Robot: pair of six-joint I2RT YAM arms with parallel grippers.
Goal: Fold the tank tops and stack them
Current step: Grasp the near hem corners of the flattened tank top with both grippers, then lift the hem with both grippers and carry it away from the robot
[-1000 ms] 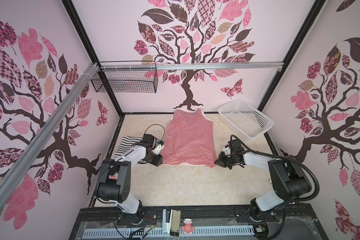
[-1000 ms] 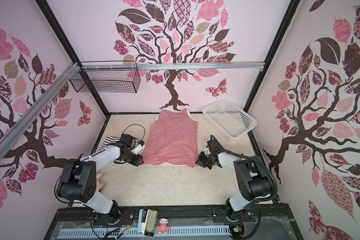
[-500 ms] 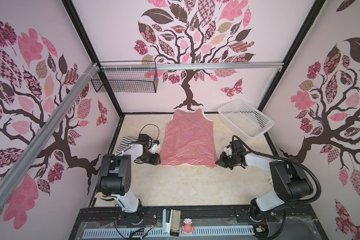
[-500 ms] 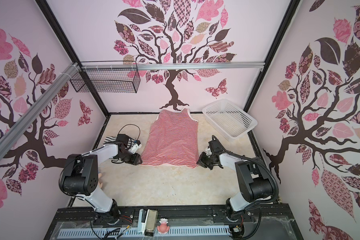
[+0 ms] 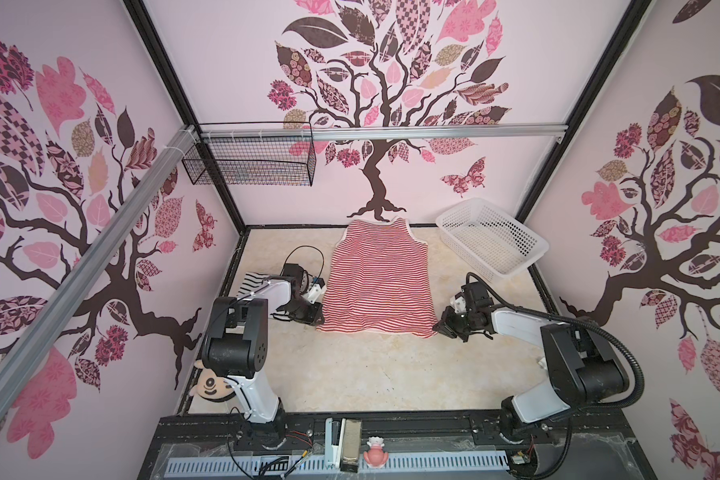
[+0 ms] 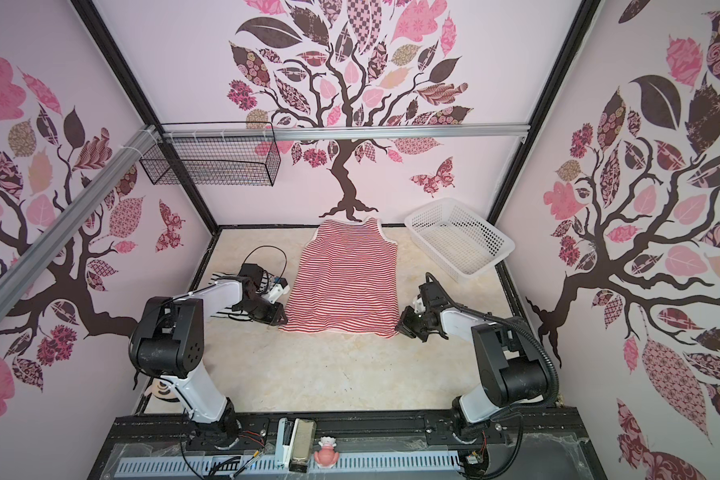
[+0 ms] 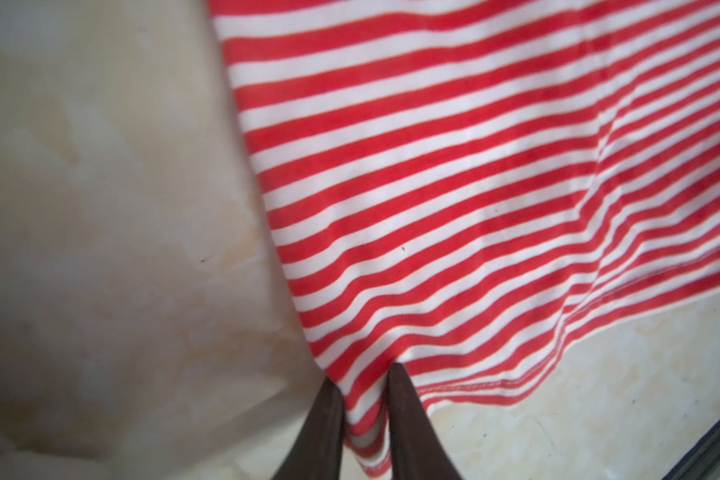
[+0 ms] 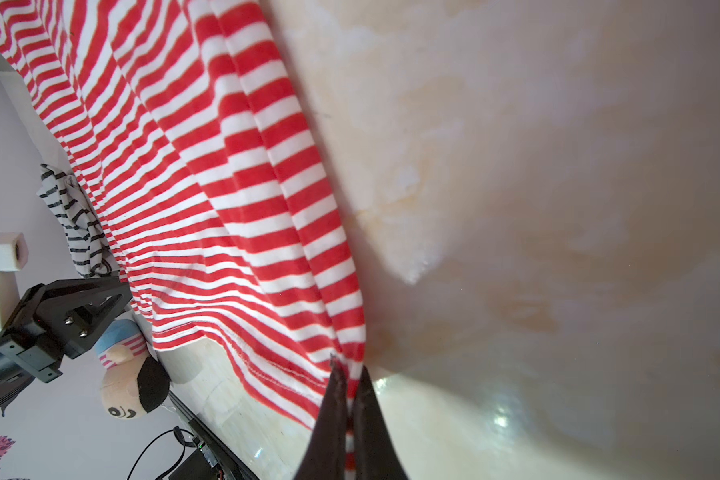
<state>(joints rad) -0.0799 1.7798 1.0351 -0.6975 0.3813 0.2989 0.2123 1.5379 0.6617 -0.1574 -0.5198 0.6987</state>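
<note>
1. The left gripper (image 7: 361,376) is pinched nearly closed on one hem corner of the red top (image 7: 454,187), with striped cloth caught between its fingers.
2. The right gripper (image 8: 350,370) is clamped tight on the opposite hem corner, and the cloth gathers into pleats running away from the pinch.
3. Between them the red top lies spread on the tabletop (image 5: 371,374), hem toward the arms and neck up against the back wall. A few soft ripples cross it.
4. The black-and-white top (image 5: 253,283) sits by the left edge, partly hidden by the left arm. I can't tell whether it touches the red one.
5. A white basket (image 5: 526,261) stands off at the back right.
6. The red top looks thin, light and limp. I'd expect it to sag between the two pinches and drag on the tabletop rather than hold any shape.
7. The hem corners seem the right hold for carrying the hem over toward the neck, provided both layers are caught. If the corners aren't kept apart and level the fold will likely go crooked, and a shallow pinch could slip.
</note>
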